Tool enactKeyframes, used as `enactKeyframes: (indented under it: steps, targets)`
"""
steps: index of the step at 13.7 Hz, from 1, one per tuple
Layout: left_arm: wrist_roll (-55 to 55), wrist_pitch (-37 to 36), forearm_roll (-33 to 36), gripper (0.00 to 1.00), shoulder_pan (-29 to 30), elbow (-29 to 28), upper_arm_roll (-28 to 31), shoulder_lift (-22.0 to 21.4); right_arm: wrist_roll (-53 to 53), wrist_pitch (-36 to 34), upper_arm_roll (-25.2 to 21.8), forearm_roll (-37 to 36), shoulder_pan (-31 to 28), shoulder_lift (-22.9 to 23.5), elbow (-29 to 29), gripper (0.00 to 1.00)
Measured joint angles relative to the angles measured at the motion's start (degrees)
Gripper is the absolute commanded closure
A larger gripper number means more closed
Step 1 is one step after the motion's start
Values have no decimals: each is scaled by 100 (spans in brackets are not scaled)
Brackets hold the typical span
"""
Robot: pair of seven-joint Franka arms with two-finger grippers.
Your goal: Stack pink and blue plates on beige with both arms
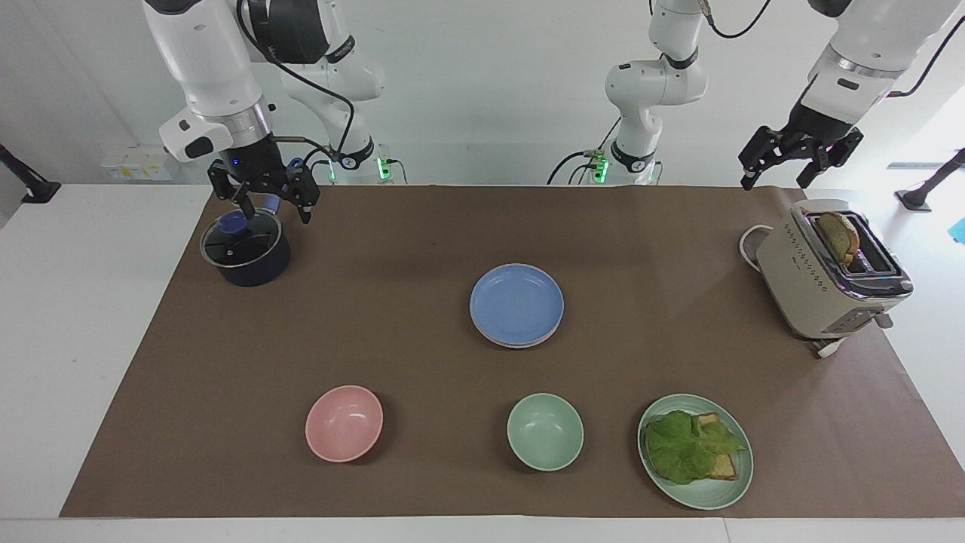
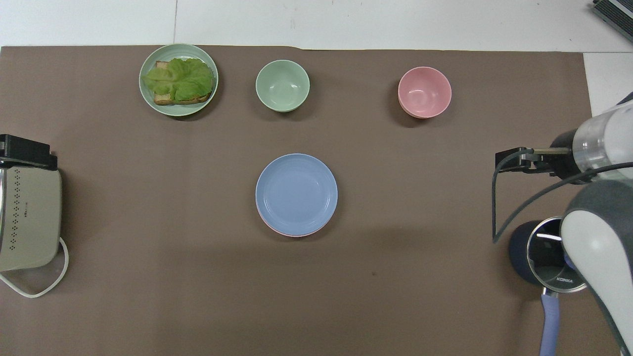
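The blue plate (image 1: pixel 516 303) (image 2: pixel 296 193) lies on top of a stack in the middle of the brown mat. A thin rim of the pink plate (image 2: pixel 270 228) peeks out beneath it. The beige plate is hidden under the stack. My right gripper (image 1: pixel 274 214) hangs open and empty over the lidded pot at the right arm's end, well apart from the stack. In the overhead view the right arm's wrist (image 2: pixel 593 146) and part of the left gripper show. My left gripper (image 1: pixel 776 179) waits open and empty in the air above the mat's corner by the toaster.
A dark blue pot (image 1: pixel 245 249) (image 2: pixel 544 254) with a glass lid sits near the right arm's base. A beige toaster (image 1: pixel 829 271) (image 2: pixel 27 217) holds bread. Farthest from the robots are a pink bowl (image 1: pixel 344 423), a green bowl (image 1: pixel 545 431) and a green plate (image 1: pixel 705 501) with lettuce and bread.
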Motion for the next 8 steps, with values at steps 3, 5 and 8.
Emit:
enactKeyframes:
  steps: [3,5,8]
  targets:
    - [0,0,0,0,0,0,0,0,0,-267,-1,0,-56,-12,366,0]
    - [0,0,0,0,0,0,0,0,0,-490,-9,24,-94,-17,608,0]
    - [0,0,0,0,0,0,0,0,0,-777,-212,113,-107,-34,864,0]
